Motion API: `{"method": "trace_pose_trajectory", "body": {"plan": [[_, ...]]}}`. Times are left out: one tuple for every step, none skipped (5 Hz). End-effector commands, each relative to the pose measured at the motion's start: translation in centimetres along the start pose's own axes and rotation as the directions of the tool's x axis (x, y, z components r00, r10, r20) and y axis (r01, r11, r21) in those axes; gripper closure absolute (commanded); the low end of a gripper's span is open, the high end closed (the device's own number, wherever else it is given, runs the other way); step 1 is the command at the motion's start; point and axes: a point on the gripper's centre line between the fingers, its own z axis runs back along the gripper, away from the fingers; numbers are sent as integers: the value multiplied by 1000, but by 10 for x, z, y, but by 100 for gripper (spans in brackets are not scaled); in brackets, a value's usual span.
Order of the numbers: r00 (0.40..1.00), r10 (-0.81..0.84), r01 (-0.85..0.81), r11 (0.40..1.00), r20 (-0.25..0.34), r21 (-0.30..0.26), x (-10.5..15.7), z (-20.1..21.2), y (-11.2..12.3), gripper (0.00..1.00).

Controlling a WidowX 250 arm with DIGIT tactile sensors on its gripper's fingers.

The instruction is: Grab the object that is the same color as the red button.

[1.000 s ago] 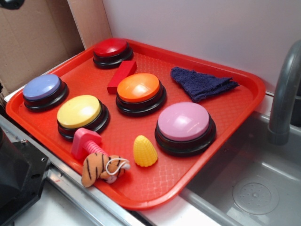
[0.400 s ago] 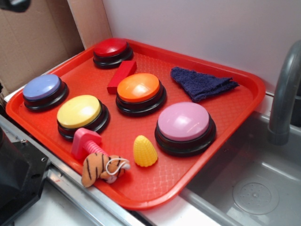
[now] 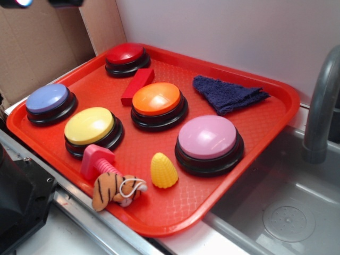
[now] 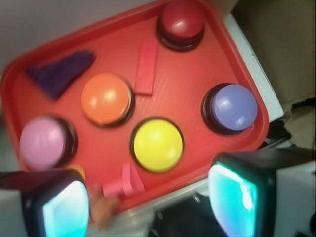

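The small red block [image 3: 137, 85] lies flat on the red tray [image 3: 255, 138], between the red button [image 3: 126, 57] at the tray's far corner and the orange button [image 3: 158, 101]. From the wrist view, the block [image 4: 146, 66] sits just below-left of the red button [image 4: 181, 22]. My gripper [image 4: 150, 205] hangs high above the tray's near edge, open wide and holding nothing. In the exterior view only the dark tips of its fingers [image 3: 65, 2] show at the top left edge.
On the tray also stand a yellow button [image 3: 90, 126], a blue button [image 3: 49, 100] and a pink button [image 3: 208, 139]. A pink screw toy [image 3: 97, 162], tiger plush [image 3: 114, 190], yellow corn [image 3: 163, 170] and dark blue cloth [image 3: 226, 93] lie around them. A sink [image 3: 287, 212] with faucet [image 3: 321, 106] is at right.
The gripper's dark parts at the top left edge have shifted to the right, with more of them showing. Nothing on the tray has moved.
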Motion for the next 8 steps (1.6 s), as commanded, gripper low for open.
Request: {"method": "trace_pose_trajectory", "body": {"plan": [[971, 237, -238, 971, 34, 16, 49, -45, 15, 0], [957, 290, -291, 956, 26, 27, 67, -77, 22, 0], [955, 295, -296, 955, 32, 25, 82, -111, 26, 0], [951, 308, -310, 950, 41, 48, 93, -139, 28, 0], [950, 313, -313, 946, 18, 82, 97, -165, 25, 0], [955, 296, -296, 953, 10, 67, 96, -180, 17, 0], [953, 302, -301, 951, 6, 67, 94, -185, 17, 0], [952, 305, -305, 951, 6, 41, 94, -188, 19, 0]]}}
